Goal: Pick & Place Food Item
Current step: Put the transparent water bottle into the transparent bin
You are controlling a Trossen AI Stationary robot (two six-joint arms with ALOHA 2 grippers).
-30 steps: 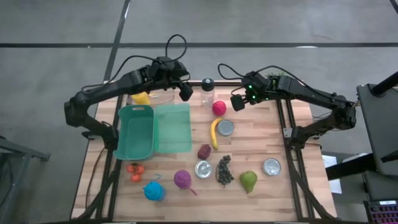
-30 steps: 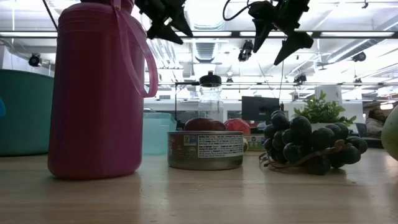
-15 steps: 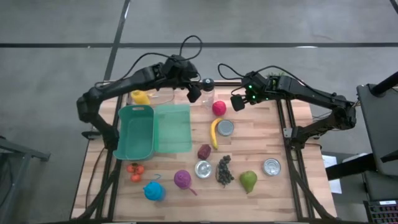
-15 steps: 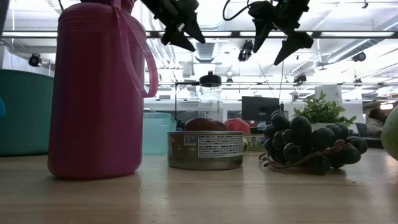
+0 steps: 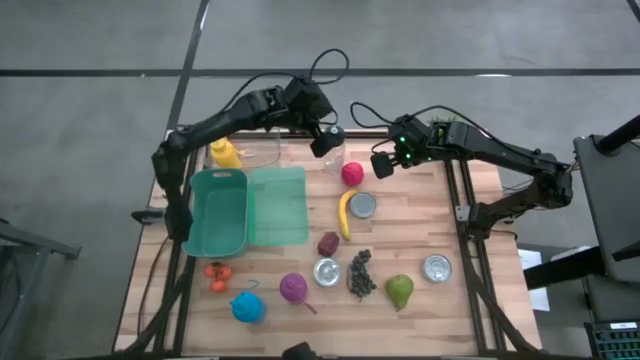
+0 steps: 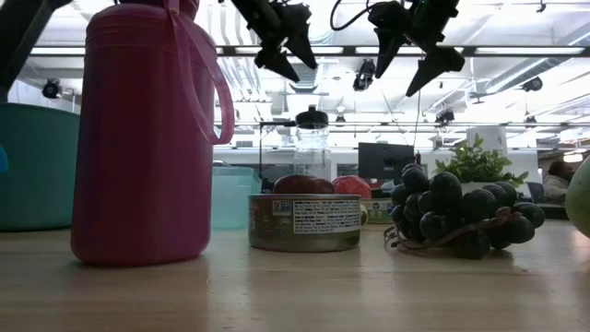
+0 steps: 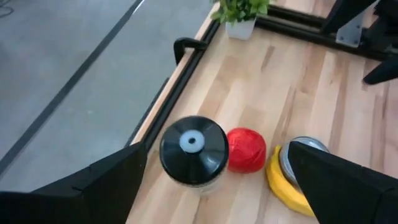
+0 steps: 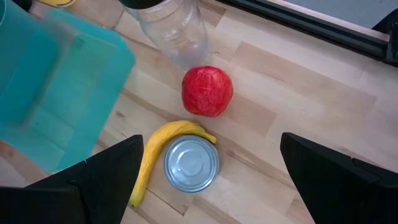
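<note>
Food items lie on the wooden table. A red round fruit (image 5: 351, 173) sits near the far edge, with a banana (image 5: 345, 213) beside a silver can (image 5: 362, 205). My left gripper (image 5: 325, 140) hangs open in the air over a clear jar with a black lid (image 7: 194, 144); the left wrist view shows the red fruit (image 7: 246, 150) next to the jar. My right gripper (image 5: 383, 165) hangs open above the red fruit (image 8: 207, 91) and the banana (image 8: 155, 155). Neither gripper touches anything.
A teal bin (image 5: 218, 212) and its lid (image 5: 278, 205) lie on the left, with a yellow item (image 5: 226, 153) behind them. Nearer the front are a purple item (image 5: 328, 243), grapes (image 5: 360, 273), a pear (image 5: 400, 291), two cans (image 5: 326, 271) (image 5: 437, 267), tomatoes (image 5: 218, 275) and a blue ball (image 5: 248, 306).
My left gripper has travelled along the far edge toward the table's right, from behind the teal lid to above the black-lidded jar, staying high in the air. My right gripper has kept still.
</note>
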